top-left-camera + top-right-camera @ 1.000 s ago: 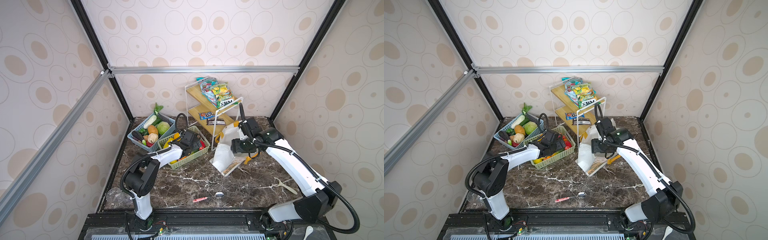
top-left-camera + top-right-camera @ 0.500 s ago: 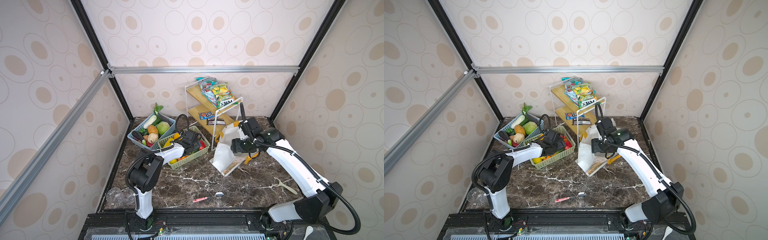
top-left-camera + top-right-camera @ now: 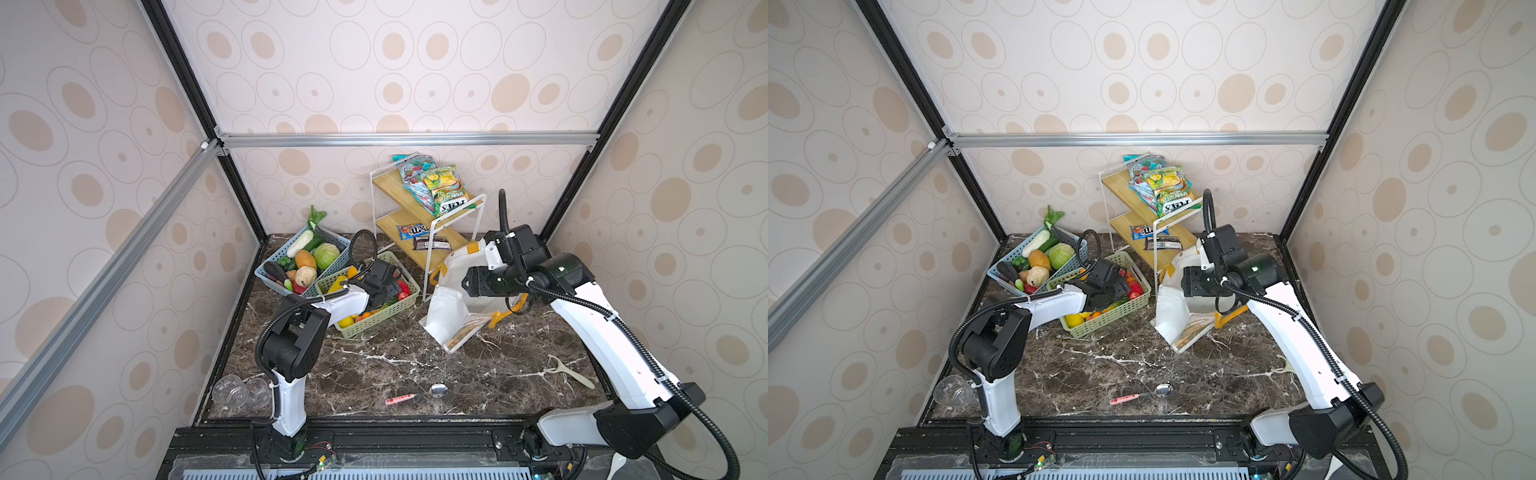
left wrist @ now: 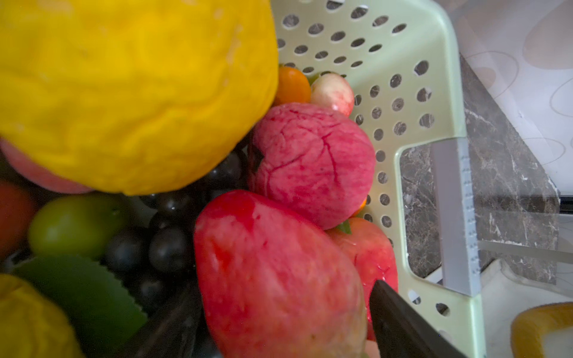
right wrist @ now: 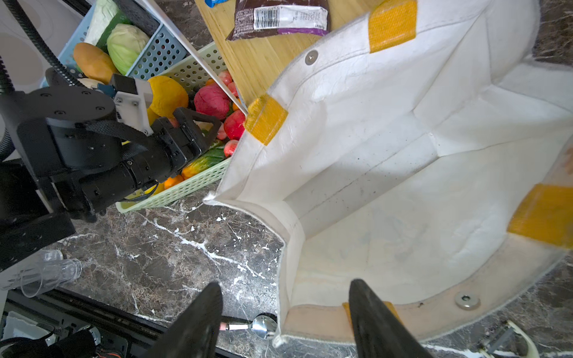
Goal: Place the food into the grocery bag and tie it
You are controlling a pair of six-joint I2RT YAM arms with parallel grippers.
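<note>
My left claw (image 3: 390, 287) is down in the green basket (image 3: 374, 322), nose in among the food. In the left wrist view its dark fingers (image 4: 403, 325) stand wide, one on either side of a big red fruit (image 4: 273, 272). The finger I see best lies right against the fruit's skin, but whether I actually have it pinched, I cannot tell. Crowding round it are a bumpy yellow fruit (image 4: 124, 93), a dark grape bunch (image 4: 167, 248) and a small green fruit (image 4: 74, 223), all of them lying in that basket.

Over to my right claw (image 5: 285, 286): the jaws are parted with a fair gap, and the marble table (image 5: 186, 248) and a spoon (image 5: 263, 325) show between them. It has hold of nothing. It hovers at the mouth of the grocery bag (image 5: 387, 186), one finger over the near rim.

The bag gapes open on the table, its white walls and floor showing. It sits just beside the green basket, hard by the wire leg of the shelf rack (image 3: 415, 208). Behind the green basket, the blue basket (image 3: 338, 259) holds the cabbage (image 3: 326, 255) and an orange-brown piece (image 3: 305, 259).
</note>
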